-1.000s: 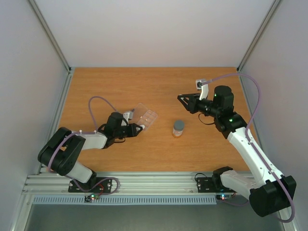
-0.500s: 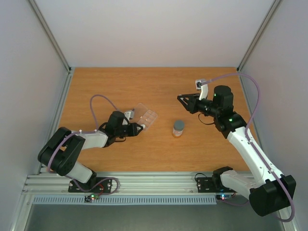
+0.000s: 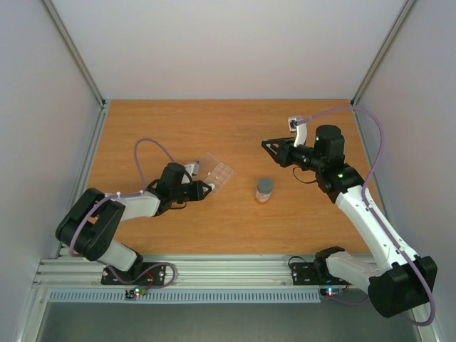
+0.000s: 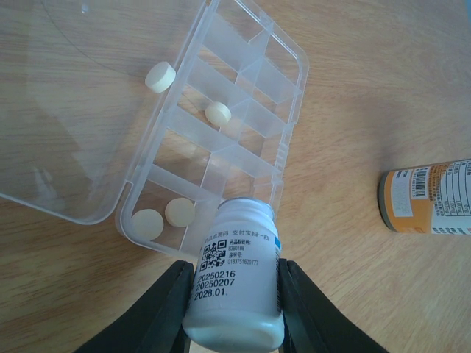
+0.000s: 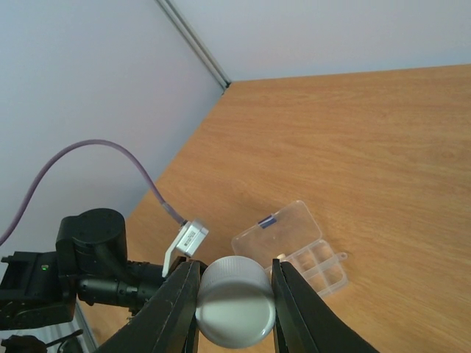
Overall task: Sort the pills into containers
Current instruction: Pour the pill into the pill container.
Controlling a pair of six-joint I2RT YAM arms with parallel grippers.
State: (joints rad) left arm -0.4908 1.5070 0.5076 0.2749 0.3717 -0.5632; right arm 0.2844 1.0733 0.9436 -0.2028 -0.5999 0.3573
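Wood tabletop [image 3: 235, 128], lit evenly. My left gripper [image 4: 232, 309] is clamped on a white bottle [image 4: 237, 250], whose far end sits at the near edge of the open pill box [image 4: 291, 95]. Two white pills [image 4: 179, 212] lie in the nearest cell, just beside the bottle; two more lie further along. My right gripper [image 5: 235, 273] grips a white cap [image 5: 235, 309] above the table, well apart from the box.

Cream pills [image 4: 218, 112], clear box [image 4: 294, 95], seemingly white cap [image 5: 234, 298]
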